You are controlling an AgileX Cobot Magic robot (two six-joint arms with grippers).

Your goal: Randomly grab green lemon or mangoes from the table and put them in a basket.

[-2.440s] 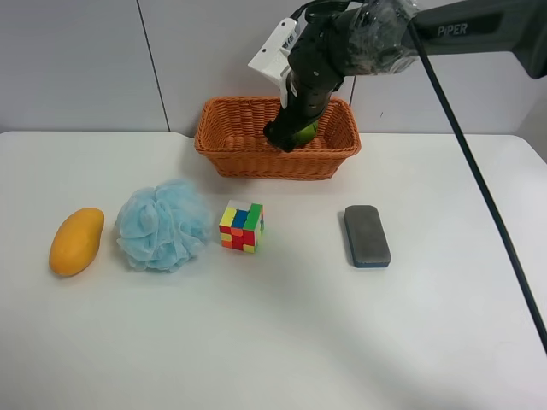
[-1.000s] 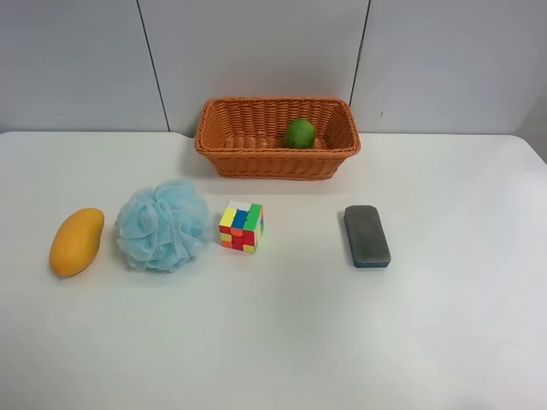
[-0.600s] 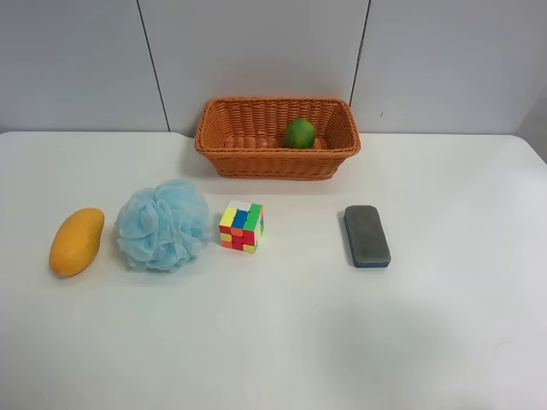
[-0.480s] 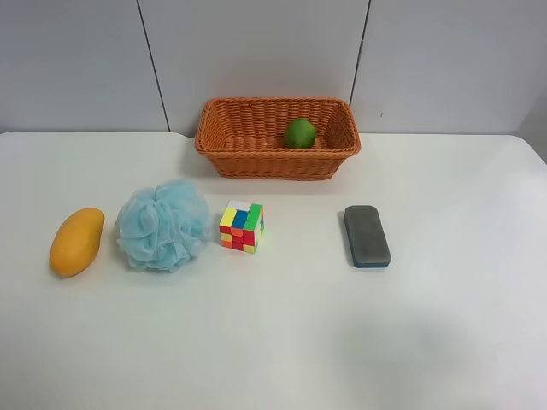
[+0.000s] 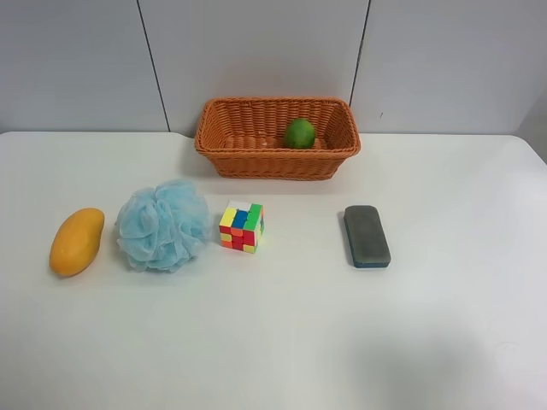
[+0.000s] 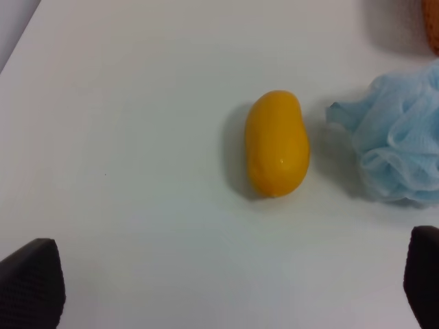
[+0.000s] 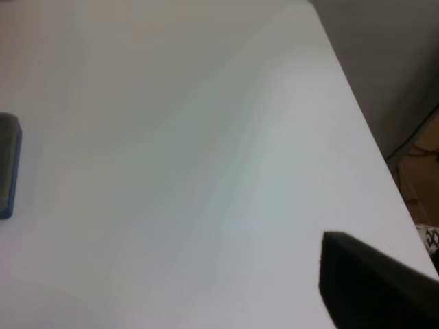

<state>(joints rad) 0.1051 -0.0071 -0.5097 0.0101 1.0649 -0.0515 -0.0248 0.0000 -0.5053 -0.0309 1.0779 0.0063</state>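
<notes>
One mango [image 5: 77, 242] lies at the far left of the white surface [image 5: 273, 342]; in the left wrist view it [image 6: 277, 143] sits ahead of and between the spread left jaws, untouched. Blue mesh puff [image 5: 162, 225] just beside it. Colour cube [image 5: 241, 226], centre. Basket [image 5: 224, 152] behind, green lemon [image 5: 299, 133] inside. Dark sponge block [image 5: 367, 236], right. Right jaws: one dark finger [image 7: 370, 284] visible, spread undeterminable, nothing between.
</notes>
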